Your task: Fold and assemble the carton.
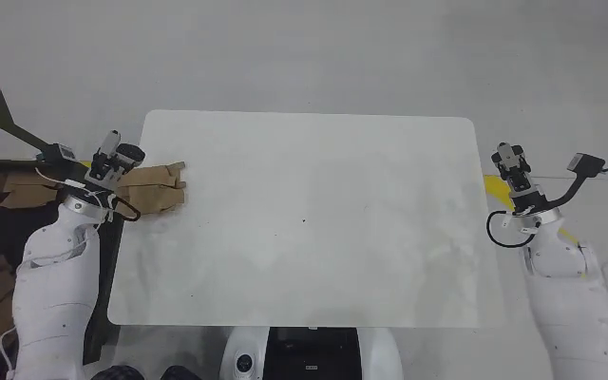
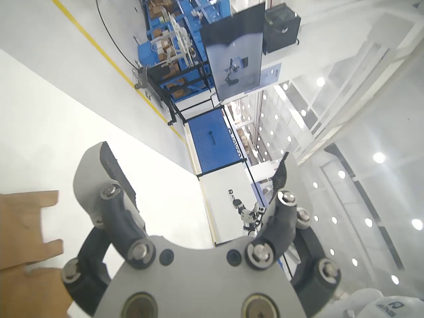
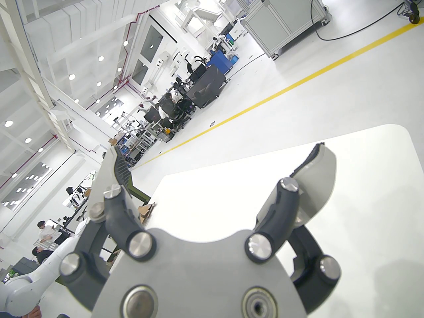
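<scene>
Carton: Your carton point(image 1: 157, 185) is a flat brown cardboard sheet. It is not folded up yet.
Where it is: It lies at the left edge of the white table point(image 1: 304, 237). Its notched end points in toward the middle of the table.
Long way: Its long side seems to run across the table, from left to right. You cannot tell how much of it hangs off the left edge.
Left gripper: Your left gripper point(image 2: 193, 155) is open wide and holds nothing. It sits just beside the carton, over the end by the table's left edge. The cardboard is off to one side of the fingers, not between them.
Right gripper: Your right gripper point(image 3: 217, 152) is open wide too, and it is empty. It sits out past the right edge of the table, well apart from the carton.
Nearer arm: The left arm, by a lot.
Next move: I think you should turn the left gripper toward the carton's edge, so one finger goes over it and one goes under.
Watch out: A flat sheet is hard to pinch and may slide on the smooth table.
How far along: Right at the start, I think.
</scene>
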`<state>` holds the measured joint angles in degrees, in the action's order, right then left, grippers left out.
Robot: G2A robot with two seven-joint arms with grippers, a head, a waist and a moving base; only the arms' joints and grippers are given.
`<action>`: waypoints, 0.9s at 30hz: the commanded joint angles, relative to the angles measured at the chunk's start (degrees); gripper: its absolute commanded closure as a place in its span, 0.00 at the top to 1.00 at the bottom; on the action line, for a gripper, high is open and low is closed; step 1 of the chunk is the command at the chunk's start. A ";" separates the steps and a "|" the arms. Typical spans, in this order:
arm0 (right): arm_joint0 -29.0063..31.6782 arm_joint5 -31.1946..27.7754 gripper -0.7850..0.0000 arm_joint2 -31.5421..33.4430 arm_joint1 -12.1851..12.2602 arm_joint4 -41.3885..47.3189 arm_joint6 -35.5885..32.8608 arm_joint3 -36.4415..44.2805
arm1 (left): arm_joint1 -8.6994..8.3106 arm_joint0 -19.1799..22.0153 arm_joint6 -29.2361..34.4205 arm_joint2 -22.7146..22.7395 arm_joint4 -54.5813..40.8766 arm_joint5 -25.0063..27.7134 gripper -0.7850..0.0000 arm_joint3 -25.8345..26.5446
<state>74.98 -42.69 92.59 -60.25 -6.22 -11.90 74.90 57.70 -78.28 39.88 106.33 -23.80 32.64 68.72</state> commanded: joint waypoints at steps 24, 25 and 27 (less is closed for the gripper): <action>0.00 0.00 1.00 0.00 0.00 0.00 0.00 0.00 | -2.55 5.70 -11.61 9.30 6.75 -0.31 1.00 -26.84; 0.00 0.00 1.00 0.00 0.00 0.00 0.00 0.00 | -2.59 6.10 -11.48 9.10 7.16 -0.38 1.00 -27.96; 0.00 0.00 1.00 0.00 0.00 0.00 0.00 0.00 | -2.67 6.75 -11.41 8.63 8.21 -0.61 1.00 -30.53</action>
<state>74.98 -42.69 92.59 -60.25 -6.22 -11.90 74.90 55.06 -71.80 28.40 115.23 -16.18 32.14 39.50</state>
